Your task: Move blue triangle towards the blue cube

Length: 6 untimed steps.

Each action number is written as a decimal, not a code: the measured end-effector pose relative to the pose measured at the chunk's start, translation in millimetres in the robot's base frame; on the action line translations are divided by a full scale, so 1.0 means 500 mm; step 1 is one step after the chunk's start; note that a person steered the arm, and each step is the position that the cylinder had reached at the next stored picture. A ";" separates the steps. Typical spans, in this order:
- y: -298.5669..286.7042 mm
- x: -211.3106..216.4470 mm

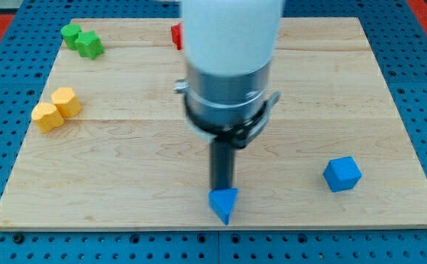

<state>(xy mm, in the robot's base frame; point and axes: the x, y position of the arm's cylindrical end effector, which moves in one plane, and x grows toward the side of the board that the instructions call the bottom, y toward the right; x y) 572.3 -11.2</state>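
Observation:
The blue triangle (224, 204) lies near the board's bottom edge, at the middle. The blue cube (342, 174) sits to its right, a fair gap away. My tip (221, 188) comes down right behind the blue triangle, at its upper edge, and looks to be touching it. The arm's white and grey body hangs over the middle of the board and hides what is behind it.
Two green blocks (81, 39) sit together at the top left. Two yellow blocks (56, 108) sit together at the left. A red block (177, 35) at the top is partly hidden by the arm. The wooden board (389, 110) lies on a blue perforated table.

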 end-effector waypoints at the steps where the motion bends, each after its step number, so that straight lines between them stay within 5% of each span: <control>1: -0.053 0.054; 2: -0.093 0.093; 3: -0.015 0.093; 5: 0.267 0.054; 6: 0.223 0.088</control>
<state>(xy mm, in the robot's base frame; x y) 616.4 100.3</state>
